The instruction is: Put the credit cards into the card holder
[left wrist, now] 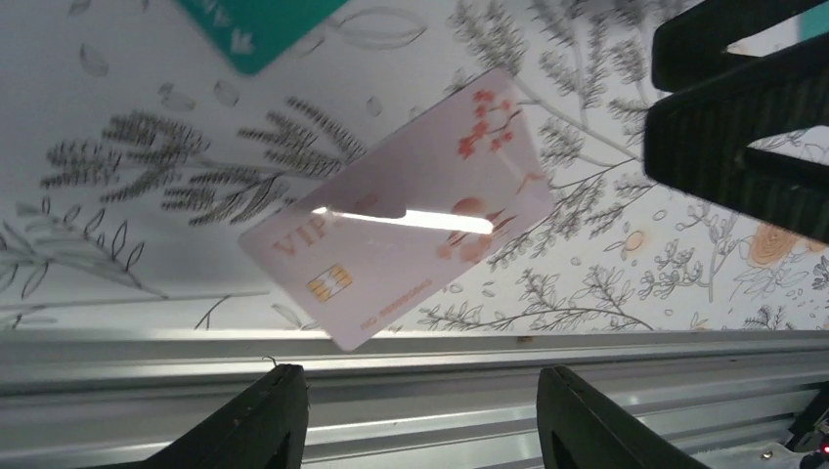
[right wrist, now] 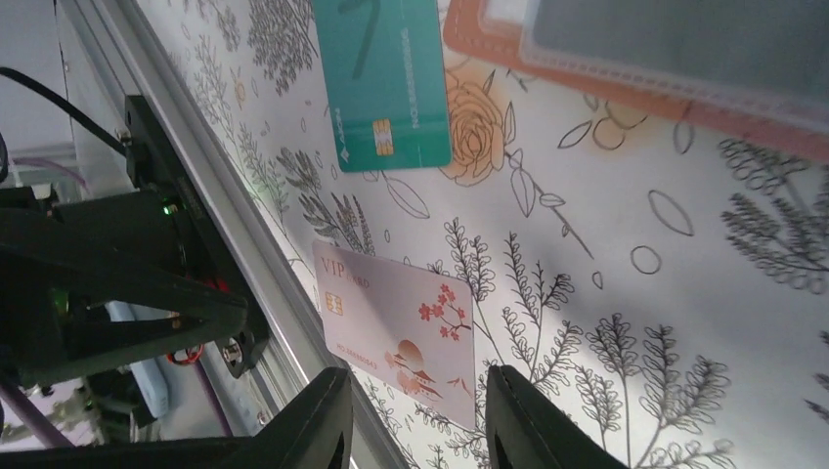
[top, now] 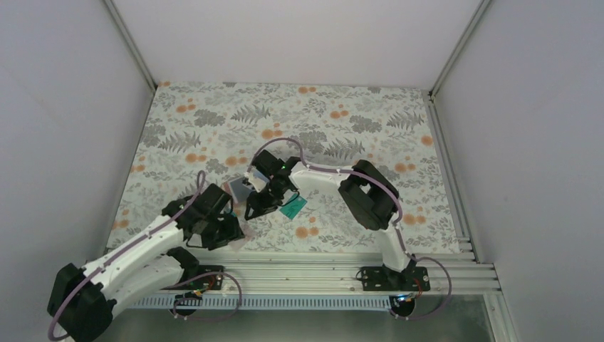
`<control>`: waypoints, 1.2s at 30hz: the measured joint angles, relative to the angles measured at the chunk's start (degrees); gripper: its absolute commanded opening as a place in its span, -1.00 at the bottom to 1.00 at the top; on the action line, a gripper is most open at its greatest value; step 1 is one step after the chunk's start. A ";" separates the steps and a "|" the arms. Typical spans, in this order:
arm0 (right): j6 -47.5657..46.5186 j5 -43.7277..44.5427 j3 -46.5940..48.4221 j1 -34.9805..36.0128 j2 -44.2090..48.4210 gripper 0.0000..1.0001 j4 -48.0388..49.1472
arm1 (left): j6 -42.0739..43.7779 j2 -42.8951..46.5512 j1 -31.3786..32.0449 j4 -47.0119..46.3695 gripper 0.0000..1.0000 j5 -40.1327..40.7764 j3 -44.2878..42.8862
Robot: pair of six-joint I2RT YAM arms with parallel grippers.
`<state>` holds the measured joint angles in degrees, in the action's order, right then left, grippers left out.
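Card holder (right wrist: 645, 54), tan-orange with a greyish clear window, lies flat on the floral-patterned table (top: 342, 121), and three credit cards rest on the same surface nearer the aluminium rail (top: 299, 267) at the front edge. From the overhead view the right arm (top: 335, 174) reaches leftward across the middle of the table, while the left arm (top: 135, 253) stretches up from the near left corner, so both wrists meet close together over the cards. One teal-green card (right wrist: 386, 83) lies face up just beside one end of the holder; whether they touch cannot be told. The pale pinkish card (left wrist: 401, 210), printed with red blossoms and a gold chip, lies apart from the teal ones, close to the rail and tilted against it. The left gripper (left wrist: 420, 381) hovers over the rail edge with its fingers spread and nothing between them. The right gripper (right wrist: 418, 381) hangs above the pinkish card, fingers likewise parted and empty.
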<state>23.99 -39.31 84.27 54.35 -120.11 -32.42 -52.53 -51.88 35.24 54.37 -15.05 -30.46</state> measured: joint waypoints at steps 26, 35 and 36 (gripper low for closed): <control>-7.85 -10.54 0.46 2.21 -7.04 -0.35 -0.15 | -25.49 20.06 0.00 -8.39 0.13 0.46 18.40; -9.31 -13.00 2.40 2.62 -8.92 -0.35 -1.14 | -29.11 27.56 0.13 -6.47 -0.06 1.53 20.00; -9.35 -12.94 2.51 2.60 -8.94 -0.35 -1.29 | -29.46 28.04 0.28 -6.45 -0.11 1.49 20.00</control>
<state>14.63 -52.25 86.78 56.95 -129.05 -33.71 -82.00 -23.83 35.53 47.92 -13.56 -10.46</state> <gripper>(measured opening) 0.324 0.493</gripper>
